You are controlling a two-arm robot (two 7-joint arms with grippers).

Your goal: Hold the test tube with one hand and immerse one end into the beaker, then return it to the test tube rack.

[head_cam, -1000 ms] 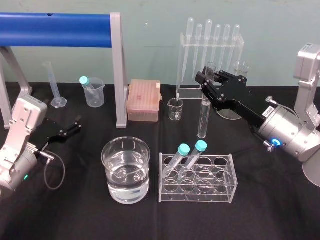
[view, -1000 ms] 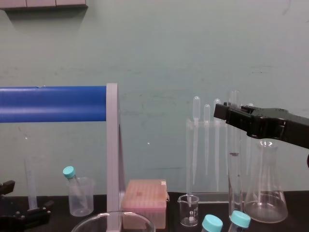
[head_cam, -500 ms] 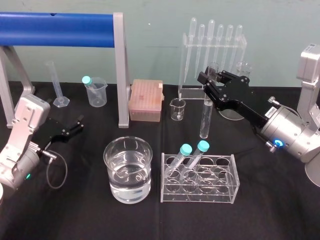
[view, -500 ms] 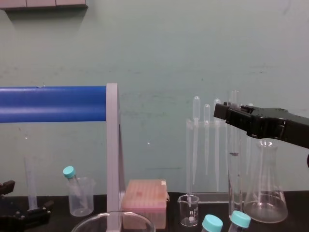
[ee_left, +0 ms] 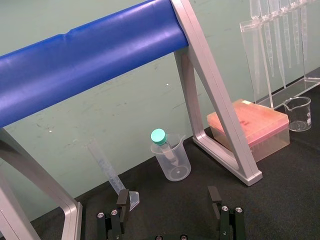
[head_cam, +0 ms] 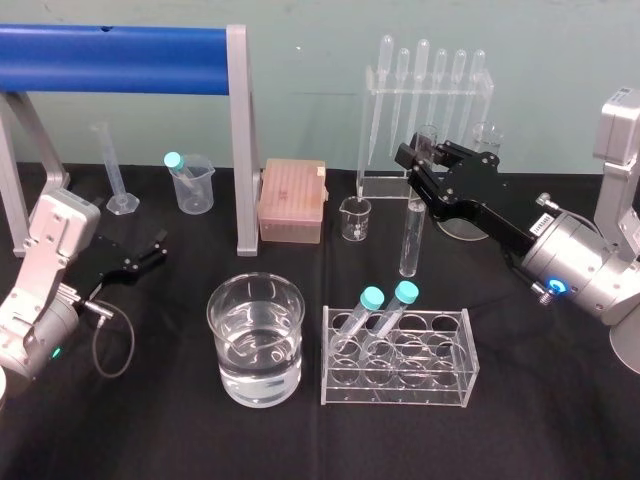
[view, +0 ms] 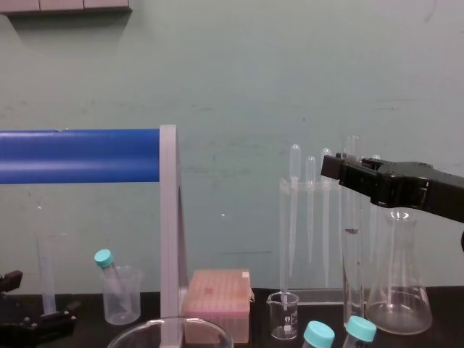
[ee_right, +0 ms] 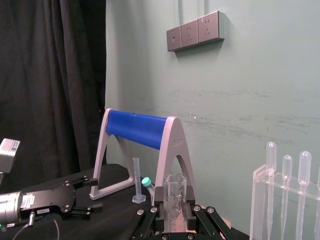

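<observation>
The test tube point(head_cam: 410, 240) hangs upright above the table, behind the test tube rack point(head_cam: 398, 372) and to the right of the beaker point(head_cam: 255, 340). My right gripper point(head_cam: 417, 160) is shut on its upper part, just below the flared rim. In the right wrist view the test tube point(ee_right: 174, 192) stands between the two fingers of the right gripper point(ee_right: 174, 212). The chest view shows the right gripper point(view: 341, 168) with the test tube point(view: 352, 254) hanging below it. The wide beaker holds clear liquid. My left gripper point(head_cam: 135, 258) rests open at the far left, holding nothing.
Two teal-capped tubes point(head_cam: 371, 297) lean in the rack's left holes. A small glass beaker point(head_cam: 352, 218), a pink tip box point(head_cam: 292, 200), a pipette stand point(head_cam: 425, 110) and a flask point(view: 399, 283) stand behind. A blue roller frame point(head_cam: 120, 45), plastic beaker point(head_cam: 190, 183) and cylinder point(head_cam: 110, 165) occupy the back left.
</observation>
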